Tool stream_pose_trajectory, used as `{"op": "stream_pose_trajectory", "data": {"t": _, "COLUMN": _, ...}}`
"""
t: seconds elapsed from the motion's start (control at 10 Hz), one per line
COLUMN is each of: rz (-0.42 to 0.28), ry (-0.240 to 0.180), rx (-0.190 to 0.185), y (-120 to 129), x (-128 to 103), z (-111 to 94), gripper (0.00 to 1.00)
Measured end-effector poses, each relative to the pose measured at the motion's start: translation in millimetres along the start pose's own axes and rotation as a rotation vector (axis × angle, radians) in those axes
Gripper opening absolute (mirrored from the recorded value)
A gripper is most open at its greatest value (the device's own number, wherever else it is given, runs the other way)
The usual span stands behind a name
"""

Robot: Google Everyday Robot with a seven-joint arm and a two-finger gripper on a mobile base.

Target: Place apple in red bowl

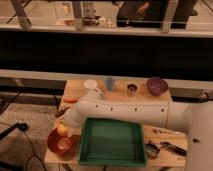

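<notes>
Camera view, contents as you see them, item by item.

1. Wooden table [145,98]: holds everything listed below.
2. Arm [130,112]: white, reaching across the table from the right side of the frame toward the near left corner, passing over the far edge of the green tray.
3. Gripper [67,124]: at the end of that arm, low over the far rim of the red bowl, at the tray's left side. It is in view, but you cannot tell whether it is clamped on the fruit or clear of it.
4. Apple [62,129]: small, pale yellow-orange, directly beneath the gripper and touching or all but touching it. It sits within the bowl's outline, on the far side, toward the rim.
5. Red bowl [52,145]: round, orange-red with a paler centre, at the near left corner of the table, just beside the tray's left edge.
6. Green tray [111,142]: oblong, at the near middle of the table.
7. Orange carrot-like thing [71,100]: slim, lying at the left edge, beyond the gripper.
8. White cup [90,84], blue cup [110,83] and metal cup [131,89]: in a row along the far side.
9. Purple bowl [157,85]: at the far right, well apart from the apple.
10. Dark tools [152,149]: small, just right of the tray.
</notes>
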Motion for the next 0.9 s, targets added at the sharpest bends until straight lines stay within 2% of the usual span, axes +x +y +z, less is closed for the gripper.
{"op": "stream_pose_trajectory", "data": {"t": 0.2, "rz": -0.029, "ry": 0.016, "rx": 0.016, "y": -8, "x": -9, "z": -4, "gripper": 0.27}}
{"op": "stream_pose_trajectory", "data": {"t": 0.4, "rz": -0.043, "ry": 0.016, "rx": 0.03, "y": -12, "x": -16, "z": -6, "gripper": 0.05}}
{"op": "stream_pose_trajectory", "data": {"t": 0.6, "rz": -0.045, "ry": 0.009, "rx": 0.037, "y": -14, "x": -26, "z": -7, "gripper": 0.0}}
{"op": "stream_pose_trajectory", "data": {"t": 0.9, "rz": -0.048, "ry": 0.003, "rx": 0.038, "y": -15, "x": -42, "z": -9, "gripper": 0.0}}
